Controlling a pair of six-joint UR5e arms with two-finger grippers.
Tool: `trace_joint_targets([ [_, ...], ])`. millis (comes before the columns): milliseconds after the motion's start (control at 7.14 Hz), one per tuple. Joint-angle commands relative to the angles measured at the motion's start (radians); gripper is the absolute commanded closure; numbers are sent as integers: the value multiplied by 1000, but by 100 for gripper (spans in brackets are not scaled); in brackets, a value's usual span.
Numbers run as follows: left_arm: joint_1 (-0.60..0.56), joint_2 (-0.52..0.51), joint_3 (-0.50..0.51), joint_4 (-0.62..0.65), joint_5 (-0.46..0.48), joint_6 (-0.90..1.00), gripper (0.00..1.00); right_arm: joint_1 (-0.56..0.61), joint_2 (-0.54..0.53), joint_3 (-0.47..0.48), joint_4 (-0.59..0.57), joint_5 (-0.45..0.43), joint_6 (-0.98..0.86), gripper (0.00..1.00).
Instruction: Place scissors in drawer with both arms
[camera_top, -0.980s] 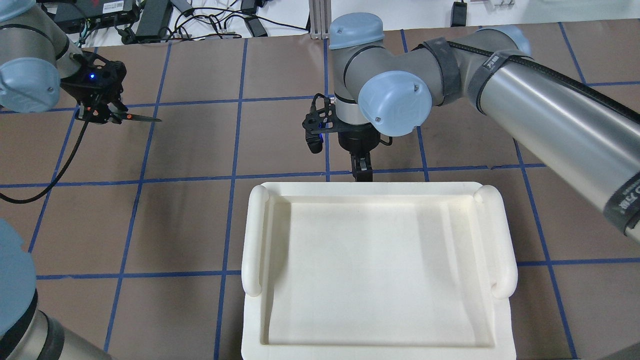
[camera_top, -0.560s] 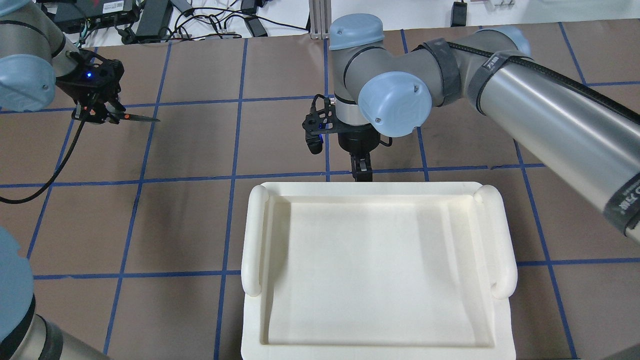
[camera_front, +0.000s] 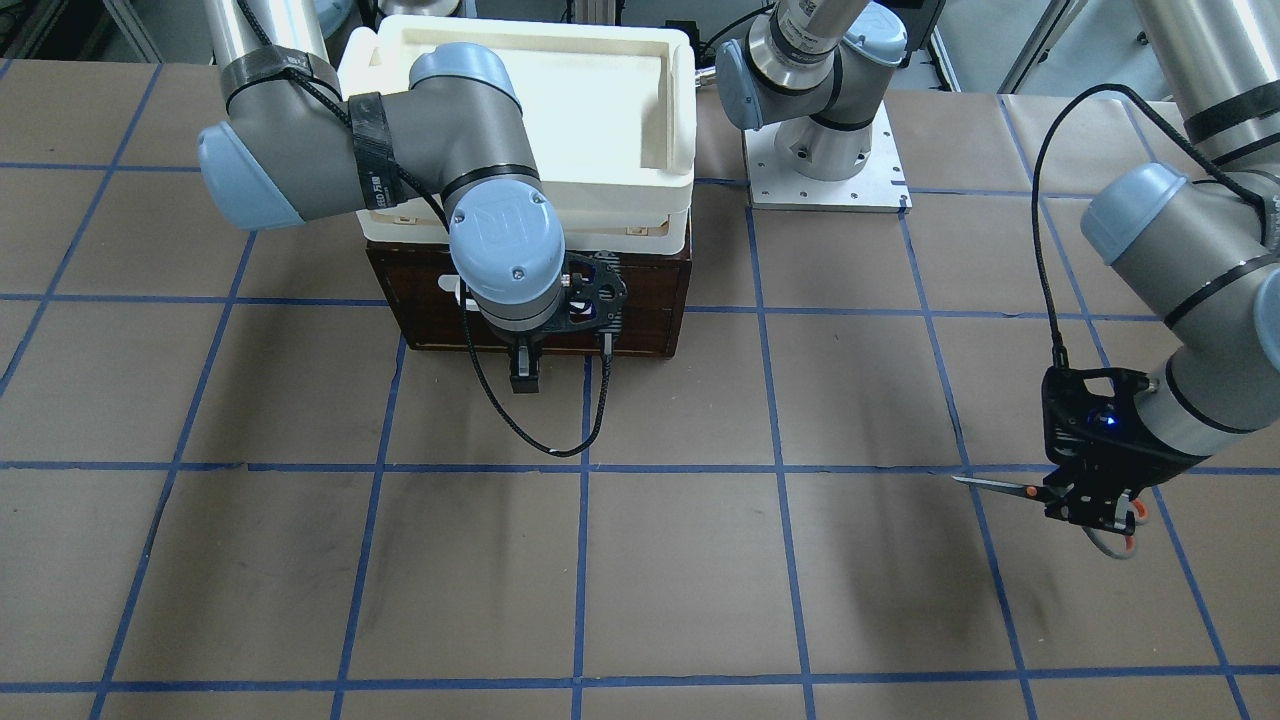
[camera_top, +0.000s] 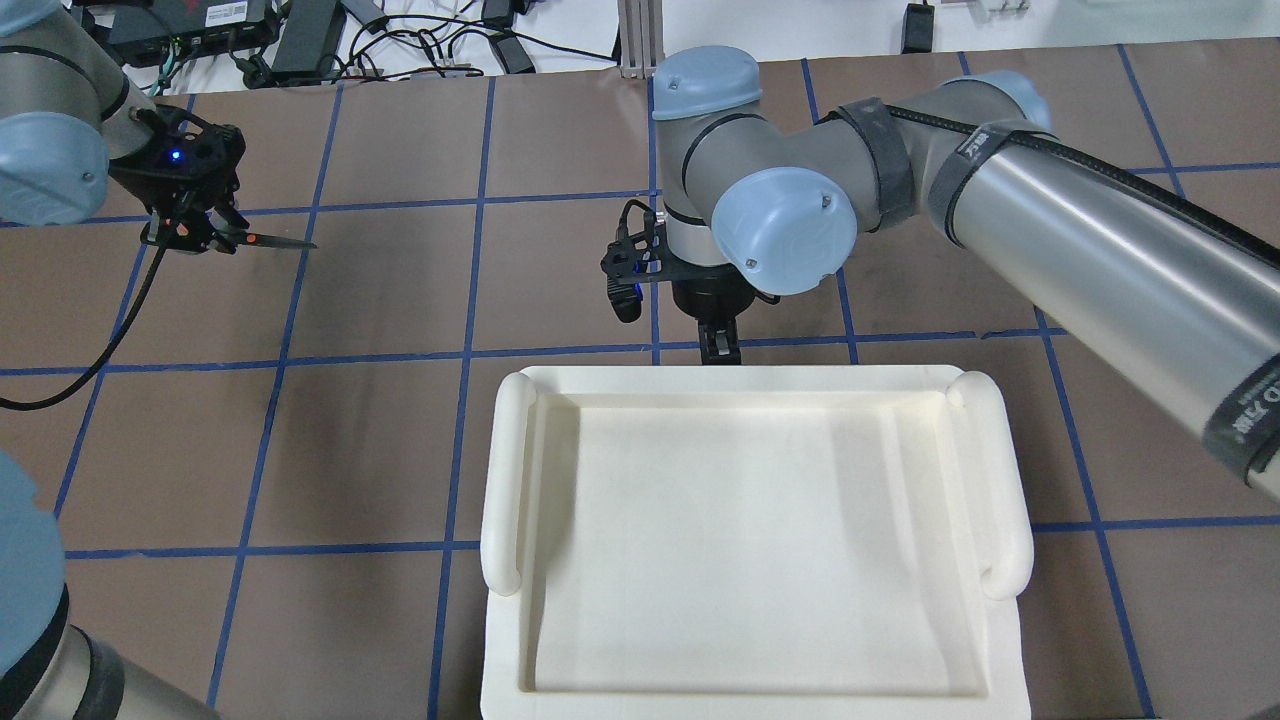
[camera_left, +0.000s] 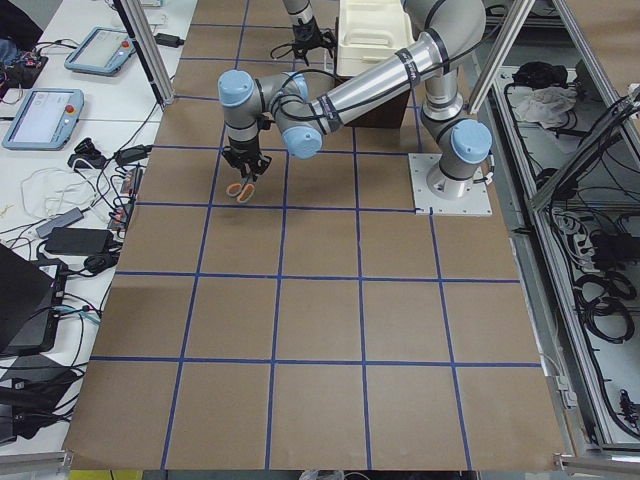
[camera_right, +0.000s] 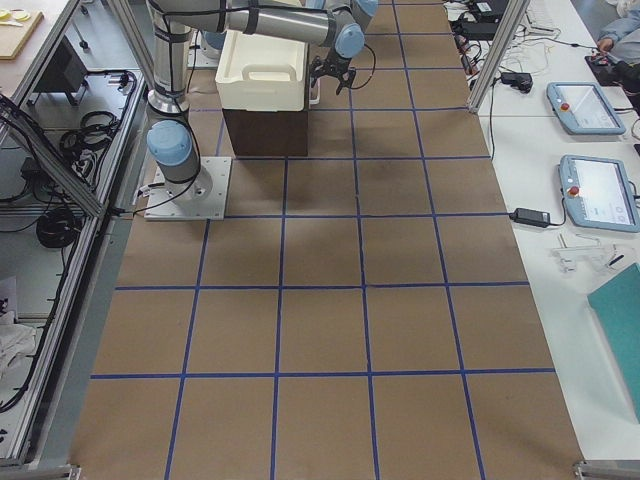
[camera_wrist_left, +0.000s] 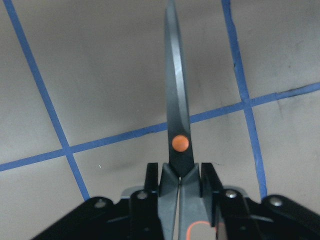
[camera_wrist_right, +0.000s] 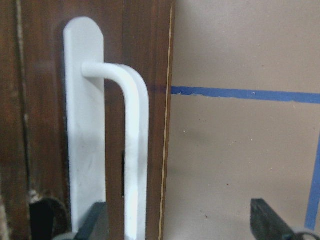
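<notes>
From above, the dark brown wooden drawer (camera_front: 640, 322) is hidden completely by the cream-white plastic tray (camera_top: 740, 378) stacked on top of it. You only see its front from across the counter (camera_top: 380, 450). Even there the right arm's wrist covers most of the white bar handle (camera_wrist_right: 135, 150), and the drawer's inside shows nowhere.

The right pincer (camera_wrist_right: 180, 222) points down just in front of the drawer's face. Its own camera catches only the tips of its fingers (camera_wrist_right: 265, 222), cut off at the bottom edge and spread wide. The handle's bar sits just inside the finger nearer the wood, and I can't tell whether they touch.

Well apart from all this, out on the robot's left, the left pincer (camera_front: 1065, 498) is clamped on the small scissors with dark grey blades and an orange pivot (camera_front: 1000, 486). It grips them just behind the pivot, blades together and lying level over the counter. The orange-lined loops poke out behind the pincer in the front view, but the wrist view crops them away.

The counter is brown paper marked into squares with blue tape. A metal base plate (camera_front: 825, 165) is bolted down beside the drawer. A white bench runs along one side, carrying control tablets (camera_left: 40, 115), and beyond the counter's far edge lie tangled cables (camera_top: 400, 40).

From above, the scissors are only a thin dark sliver, and it takes the left wrist camera to show the pivot and the closed blades clearly. In both end views the pincers are too small to judge.
</notes>
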Motion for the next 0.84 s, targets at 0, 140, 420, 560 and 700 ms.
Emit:
trace_joint_targets([
  [0, 1, 2, 0, 0, 4, 0, 100, 2, 3, 3, -5, 2, 0, 0],
  [140, 1, 0, 0, -2, 4, 0, 100, 2, 3, 3, -8, 1, -3, 0],
  [420, 1, 0, 0, -8, 5, 0, 100, 2, 5, -9, -7, -3, -11, 0],
  [560, 1, 0, 0, -17, 5, 0, 100, 0, 5, -10, -7, -1, -11, 0],
  [700, 1, 0, 0, -19, 5, 0, 100, 0, 12, -12, -7, 1, -13, 0],
])
